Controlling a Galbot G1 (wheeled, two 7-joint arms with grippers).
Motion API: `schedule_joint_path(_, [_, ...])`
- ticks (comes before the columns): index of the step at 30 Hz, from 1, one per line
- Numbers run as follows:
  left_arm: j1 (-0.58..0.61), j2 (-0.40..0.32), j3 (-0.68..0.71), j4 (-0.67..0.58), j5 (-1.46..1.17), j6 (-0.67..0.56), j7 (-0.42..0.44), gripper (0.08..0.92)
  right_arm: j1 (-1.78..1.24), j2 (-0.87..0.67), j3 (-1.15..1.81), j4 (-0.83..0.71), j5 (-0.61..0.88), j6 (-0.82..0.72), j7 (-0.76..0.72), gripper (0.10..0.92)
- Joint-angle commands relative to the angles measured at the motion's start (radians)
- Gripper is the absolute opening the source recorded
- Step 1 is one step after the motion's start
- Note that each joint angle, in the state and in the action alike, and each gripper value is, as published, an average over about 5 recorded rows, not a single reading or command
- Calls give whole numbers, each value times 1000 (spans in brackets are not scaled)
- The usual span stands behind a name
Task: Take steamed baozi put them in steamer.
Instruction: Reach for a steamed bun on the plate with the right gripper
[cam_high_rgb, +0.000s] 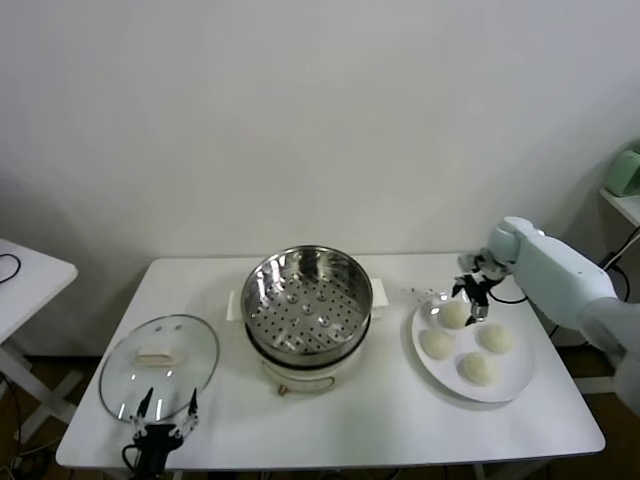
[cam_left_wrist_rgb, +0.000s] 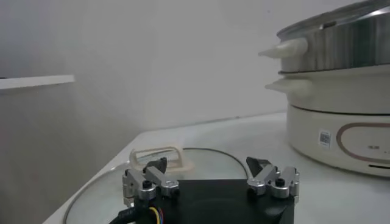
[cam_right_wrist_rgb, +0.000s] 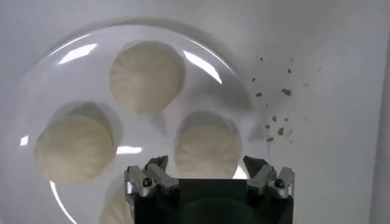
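We see four small cream-white domed dough buns (cam_high_rgb: 466, 342) on flat white round plate (cam_high_rgb: 517, 385), right side of tabletop (cam_high_rgb: 370, 420). Shiny perforated stainless-steel steamer basket (cam_high_rgb: 307, 300) at centre, empty. Right tool (cam_high_rgb: 471, 291) spread wide above far-left bun (cam_right_wrist_rgb: 207, 149). Left tool (cam_high_rgb: 160, 416) parked, open, near glass lid (cam_high_rgb: 160, 360). We judge buns soft, light, easily dented; grip gently across sides.

steamer (cam_high_rgb: 307, 300): shiny perforated metal | baozi (cam_high_rgb: 453, 313): smooth matt dough | plate (cam_high_rgb: 516, 378): glossy
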Motion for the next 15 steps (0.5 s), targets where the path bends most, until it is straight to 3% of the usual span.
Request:
schedule_joint_path(1, [0, 2, 0, 2, 3, -1, 0, 823, -8, 38, 10, -43, -45, 13, 7, 813])
schedule_joint_path(9, [-10, 4, -1, 11, 4, -2, 0, 823, 1, 34, 13, -36, -55, 18, 21, 683])
schedule_joint_path(15, [-10, 5, -5, 6, 4, 0, -1, 823, 118, -26, -83, 78, 60, 22, 10, 654])
